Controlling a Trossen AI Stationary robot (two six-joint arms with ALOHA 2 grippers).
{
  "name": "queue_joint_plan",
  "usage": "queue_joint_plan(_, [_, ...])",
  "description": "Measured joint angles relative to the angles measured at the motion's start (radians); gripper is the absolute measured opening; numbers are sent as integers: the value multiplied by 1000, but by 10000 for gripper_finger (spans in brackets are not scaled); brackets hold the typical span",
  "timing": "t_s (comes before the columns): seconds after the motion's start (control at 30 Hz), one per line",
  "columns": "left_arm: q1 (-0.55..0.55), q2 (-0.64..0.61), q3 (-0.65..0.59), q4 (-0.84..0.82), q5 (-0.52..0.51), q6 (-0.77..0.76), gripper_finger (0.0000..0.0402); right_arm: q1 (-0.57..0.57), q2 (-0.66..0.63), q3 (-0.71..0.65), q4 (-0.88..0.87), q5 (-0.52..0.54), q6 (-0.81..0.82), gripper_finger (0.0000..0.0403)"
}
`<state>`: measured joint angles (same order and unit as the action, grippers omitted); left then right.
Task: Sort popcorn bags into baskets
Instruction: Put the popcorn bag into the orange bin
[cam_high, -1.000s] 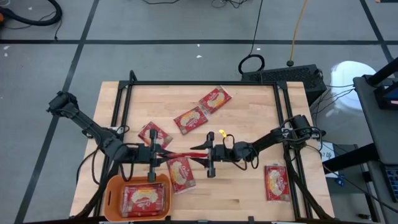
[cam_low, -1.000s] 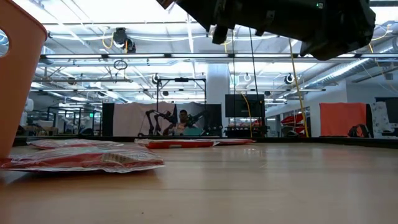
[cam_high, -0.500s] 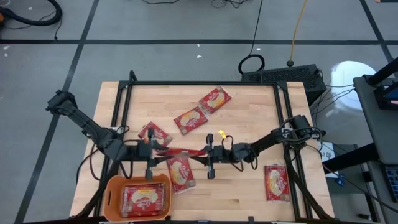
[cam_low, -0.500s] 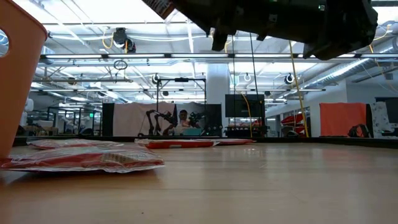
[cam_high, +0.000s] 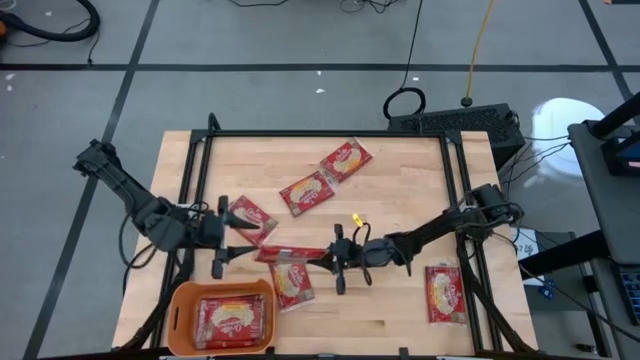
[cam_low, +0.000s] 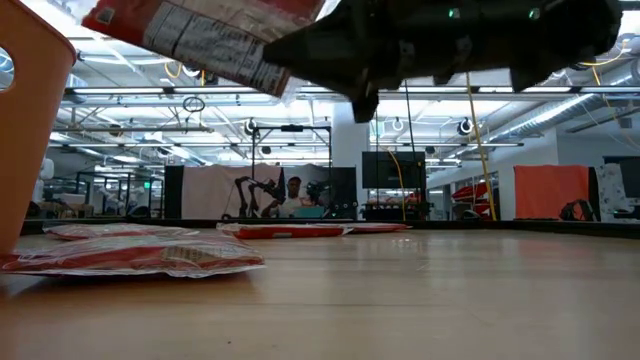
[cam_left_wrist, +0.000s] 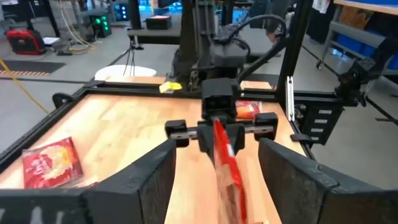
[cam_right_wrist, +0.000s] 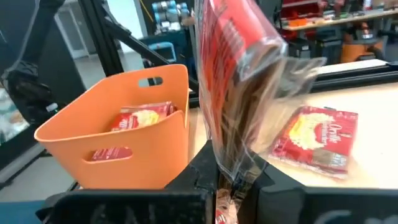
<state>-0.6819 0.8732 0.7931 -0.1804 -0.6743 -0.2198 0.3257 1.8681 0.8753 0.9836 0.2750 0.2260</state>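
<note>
High view: lower centre of the frame, a popcorn bag (cam_high: 282, 254) hangs edge-on above the worktop (cam_high: 400, 310), between the two grippers. The right gripper (cam_high: 322, 260) is clamped tight on its end — the left gripper (cam_high: 237, 240), just left of it, stands spread wide, gripping nothing. The orange basket (cam_high: 180, 300), lower left, holds several packets (cam_high: 228, 320); other packets lie scattered on the wood.

A wooden table (cam_high: 400, 300) carries five popcorn bags (cam_high: 309, 191) and an orange basket (cam_high: 181, 302).
</note>
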Motion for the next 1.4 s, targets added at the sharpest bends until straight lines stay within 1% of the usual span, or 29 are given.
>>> queue_joint_plan(0.1, [5,-21,9,-8,0,16,234,15,-67,0,-117,61,-1,13])
queue_joint_plan(0.3, [47,-3,87,-86,15,28,234,35,-202,0,-388,199,33,13])
queue_joint_plan(0.37, [71,20,120,-127,53,31,234,37,-227,0,-456,222,50,13])
queue_joint_plan(0.47, [108,80,181,-201,95,31,234,37,-235,0,-518,224,79,13])
queue_joint_plan(0.63, [169,222,296,-346,142,45,234,37,-229,0,-524,225,90,13])
queue_joint_plan(0.83, [226,406,437,-458,227,100,234,37,-229,0,-528,226,100,13])
queue_joint_plan(1.0, [253,522,532,-525,242,143,234,37,-227,0,-578,226,123,13])
queue_joint_plan(1.23, [311,609,593,-547,300,174,234,37,-228,0,-624,223,129,13])
queue_joint_plan(1.4, [364,657,593,-550,395,181,234,37,-228,0,-624,223,121,13])
